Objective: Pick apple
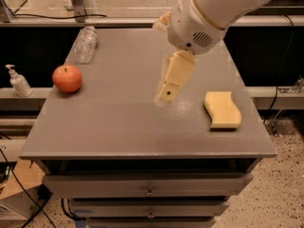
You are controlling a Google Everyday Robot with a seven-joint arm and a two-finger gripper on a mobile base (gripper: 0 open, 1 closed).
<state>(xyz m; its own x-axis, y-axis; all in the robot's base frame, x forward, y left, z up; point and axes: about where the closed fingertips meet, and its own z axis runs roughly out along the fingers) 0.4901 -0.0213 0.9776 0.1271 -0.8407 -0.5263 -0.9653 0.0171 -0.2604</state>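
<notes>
Gripper [167, 93] is hovering over the middle of the table [123, 122], wide open; apple [67, 78] is sitting near left edge, well apart, so I'm expecting a leftward reach

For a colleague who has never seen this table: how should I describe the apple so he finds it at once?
On the grey tabletop, look at the left edge, away from the gripper hanging over the middle. There, in front of the clear bottle lying on its side, sits the apple: the only round, red-orange thing, unlike the flat yellow sponge on the right.
</notes>
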